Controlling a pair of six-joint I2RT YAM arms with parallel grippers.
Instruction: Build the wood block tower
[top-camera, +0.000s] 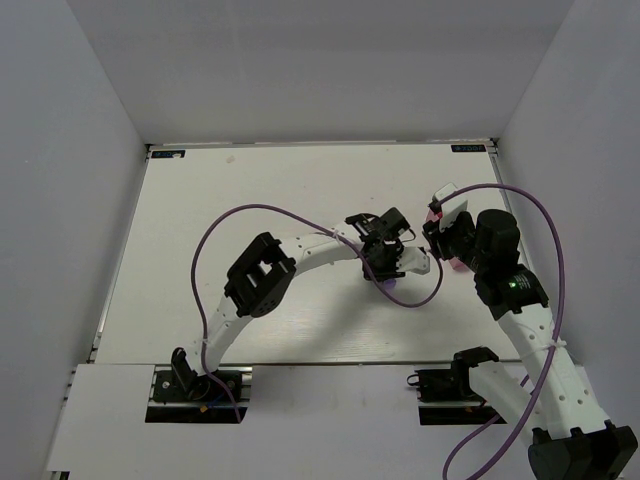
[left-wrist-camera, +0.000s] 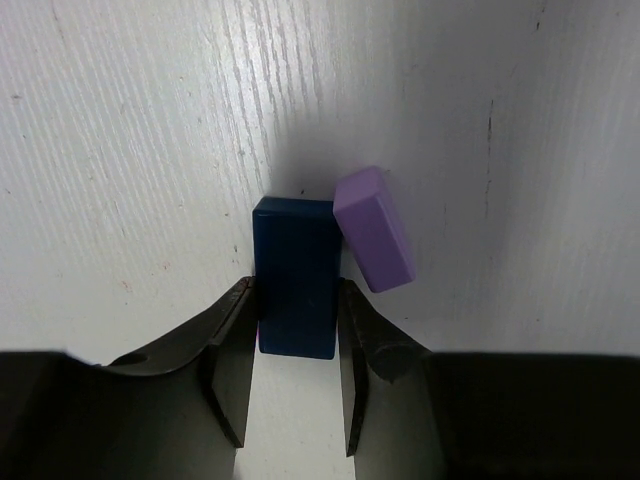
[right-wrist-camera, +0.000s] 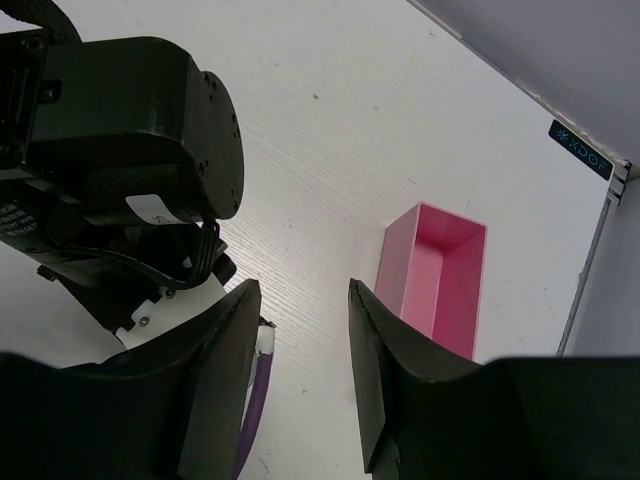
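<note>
Left wrist: left jaws pinch a dark blue wooden bar (left-wrist-camera: 295, 260), long axis up-frame. Right jaws open, empty.

The worktop (left-wrist-camera: 120, 150) is white and matt, with fine wood grain and small scuffs. The navy block (left-wrist-camera: 295, 275) and purple block (left-wrist-camera: 374, 228) look smoothly painted and matt. The tray (right-wrist-camera: 432, 275) looks like smooth pink plastic.

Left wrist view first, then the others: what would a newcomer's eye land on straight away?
In the left wrist view, a dark blue block sits clasped between the left fingers, with a purple block leaning askew against its right side. In the right wrist view, a pink tray glows against the white table, just beyond the open right fingers.
</note>
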